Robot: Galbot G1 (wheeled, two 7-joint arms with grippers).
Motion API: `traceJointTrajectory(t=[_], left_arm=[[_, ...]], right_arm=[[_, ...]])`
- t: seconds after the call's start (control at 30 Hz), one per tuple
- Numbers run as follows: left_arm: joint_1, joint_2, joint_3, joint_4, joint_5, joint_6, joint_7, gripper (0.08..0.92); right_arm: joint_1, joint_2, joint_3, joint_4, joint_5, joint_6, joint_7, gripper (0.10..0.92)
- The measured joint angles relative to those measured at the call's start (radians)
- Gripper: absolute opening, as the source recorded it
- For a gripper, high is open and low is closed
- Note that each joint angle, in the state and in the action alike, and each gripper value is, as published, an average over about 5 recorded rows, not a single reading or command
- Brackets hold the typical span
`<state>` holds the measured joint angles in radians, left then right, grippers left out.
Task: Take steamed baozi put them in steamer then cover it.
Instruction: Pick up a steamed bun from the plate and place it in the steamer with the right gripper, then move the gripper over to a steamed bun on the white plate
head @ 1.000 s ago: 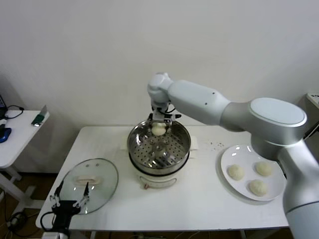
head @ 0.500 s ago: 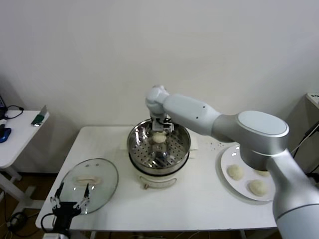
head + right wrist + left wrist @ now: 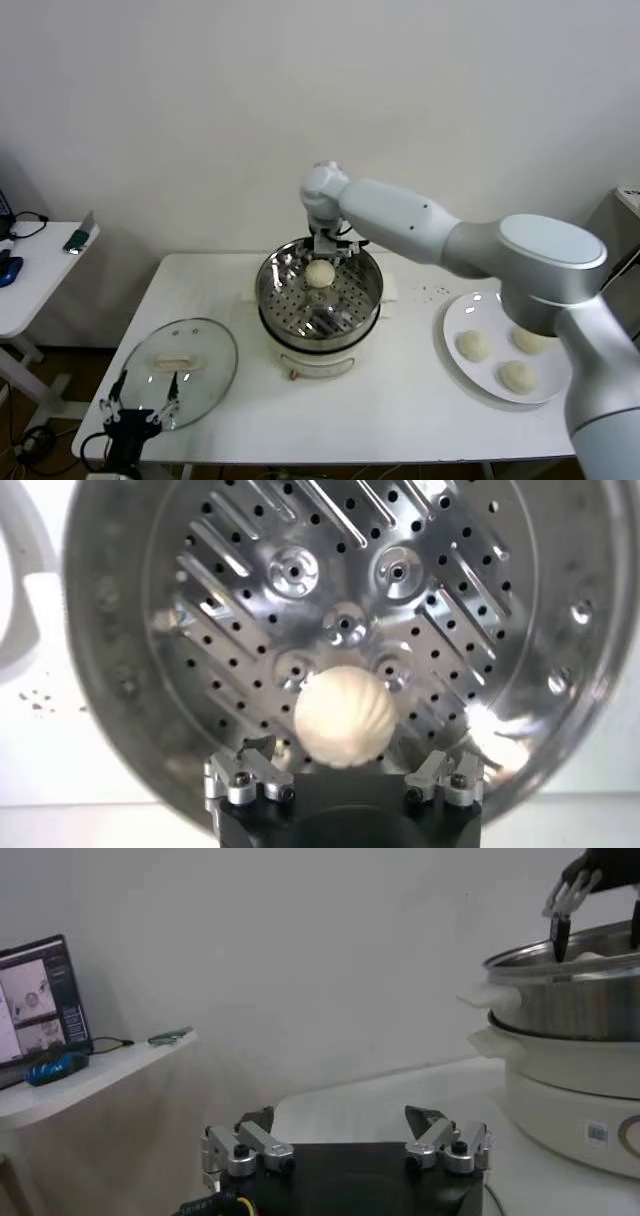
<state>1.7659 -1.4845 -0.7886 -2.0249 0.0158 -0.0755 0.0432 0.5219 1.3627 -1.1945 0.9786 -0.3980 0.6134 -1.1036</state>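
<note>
We can read no text, brand, number or sign anywhere in these views. The steamer (image 3: 570,1063) carries a small white label (image 3: 597,1133) and part of a round mark on its cream base, but we cannot make out what either says. The monitor (image 3: 40,998) on the side desk shows only small pictures, with nothing on it that we can read.
</note>
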Motion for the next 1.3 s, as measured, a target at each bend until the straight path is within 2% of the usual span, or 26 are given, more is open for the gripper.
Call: traceJointTrajectory(t=[0.23,0.67,0.93,1.3], left_arm=[[0.011,0.000,0.007,-0.017,0.000,0.003,-0.006,0.823],[0.020,-0.008,0.025,-0.036,0.011,0.003,-0.009,0.823],[0.024,-0.008,0.027,-0.040,0.017,0.004,-0.010,0.823],[0.022,-0.013,0.031,-0.030,0.013,0.001,-0.010,0.823]], right_arm=[[0.124,-0.160,-0.091,0.109,0.230,-0.122,-0.007,0.823],[0.183,-0.533,-0.225,0.286,0.555,-0.536,0.023,0.823],[0.014,-0.680,-0.138,0.291,0.593,-0.694,0.003,0.823],[-0.258,-0.721,0.051,0.180,0.531,-0.761,-0.033,0.823]])
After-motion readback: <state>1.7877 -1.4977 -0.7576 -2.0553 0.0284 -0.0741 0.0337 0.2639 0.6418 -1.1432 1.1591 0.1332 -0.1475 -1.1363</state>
